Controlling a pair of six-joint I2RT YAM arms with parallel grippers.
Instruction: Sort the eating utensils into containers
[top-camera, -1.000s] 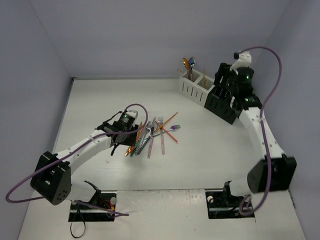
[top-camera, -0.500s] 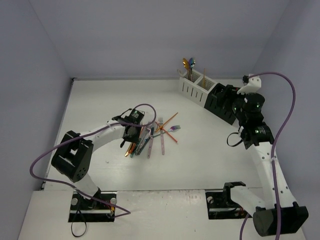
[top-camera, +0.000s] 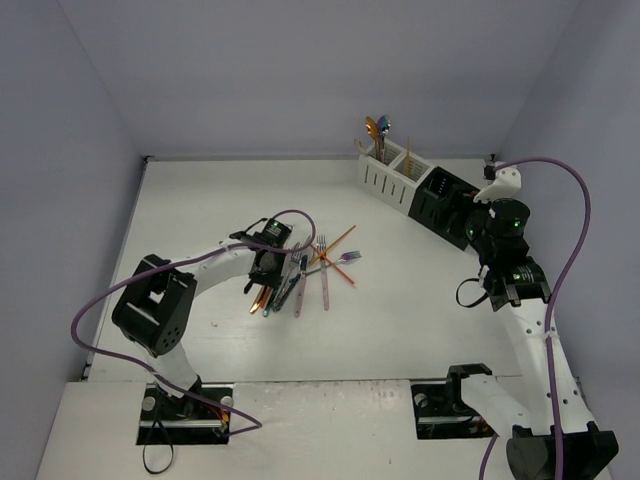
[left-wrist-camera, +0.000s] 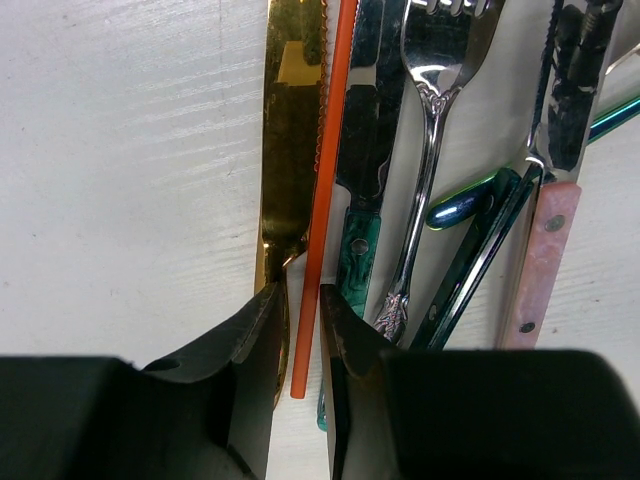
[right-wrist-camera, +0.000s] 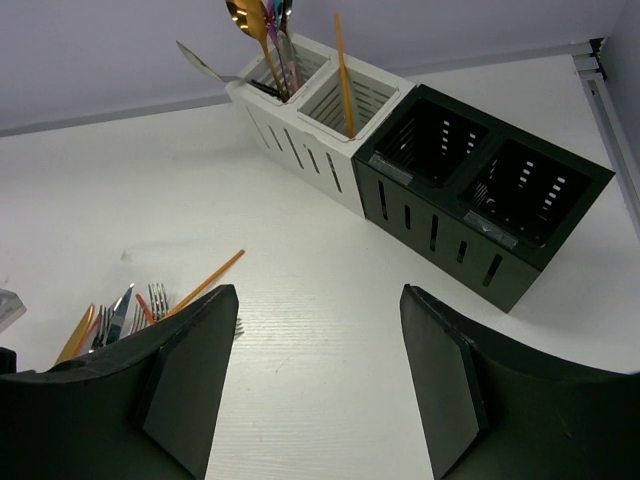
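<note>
A pile of utensils (top-camera: 305, 272) lies mid-table. My left gripper (top-camera: 267, 267) is down on its left edge. In the left wrist view its jaws (left-wrist-camera: 300, 300) are nearly closed round a slim orange stick (left-wrist-camera: 325, 150) that lies flat on the table; the right pad touches it. Beside it lie a gold knife (left-wrist-camera: 292, 130), a green-handled knife (left-wrist-camera: 358, 230), a silver fork (left-wrist-camera: 430, 180) and a pink-handled knife (left-wrist-camera: 545, 250). The white caddy (right-wrist-camera: 310, 140) holds spoons and an orange stick (right-wrist-camera: 343, 75). The black caddy (right-wrist-camera: 450, 215) looks empty. My right gripper (right-wrist-camera: 320, 380) is open and empty.
The caddies (top-camera: 385, 180) stand in a row at the back right by the wall, black one (top-camera: 440, 205) nearer the right arm (top-camera: 505, 225). Another orange stick (right-wrist-camera: 205, 283) lies at the pile's far edge. Side walls close in the table.
</note>
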